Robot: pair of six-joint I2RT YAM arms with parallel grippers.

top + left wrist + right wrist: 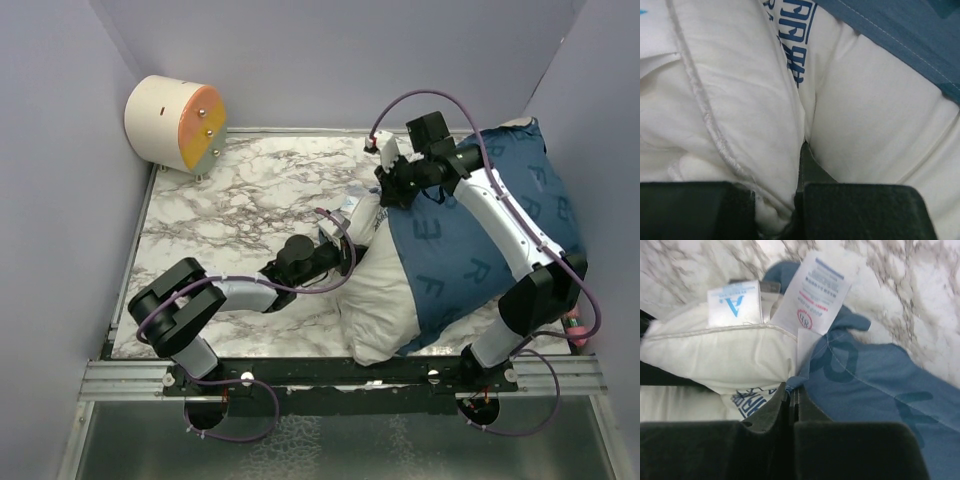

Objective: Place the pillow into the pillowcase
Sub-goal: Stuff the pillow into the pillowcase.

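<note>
The white pillow (378,300) lies on the right half of the table, its far part inside the blue pillowcase (470,255) and its near left end sticking out. My left gripper (340,245) is at the pillow's left edge, shut on a fold of the pillow's white cover (765,150); its jaws (785,210) pinch the cloth. My right gripper (385,192) is at the case's open edge, above the pillow. In its wrist view the fingertips (791,387) are shut on the pillowcase's blue hem (805,380). The pillow's printed labels (812,290) show just beyond.
A cream cylinder with an orange face (175,122) stands at the back left corner. Marble tabletop (230,215) lies to the left of the pillow. Grey walls close in on three sides, and a metal rail (130,378) runs along the near edge.
</note>
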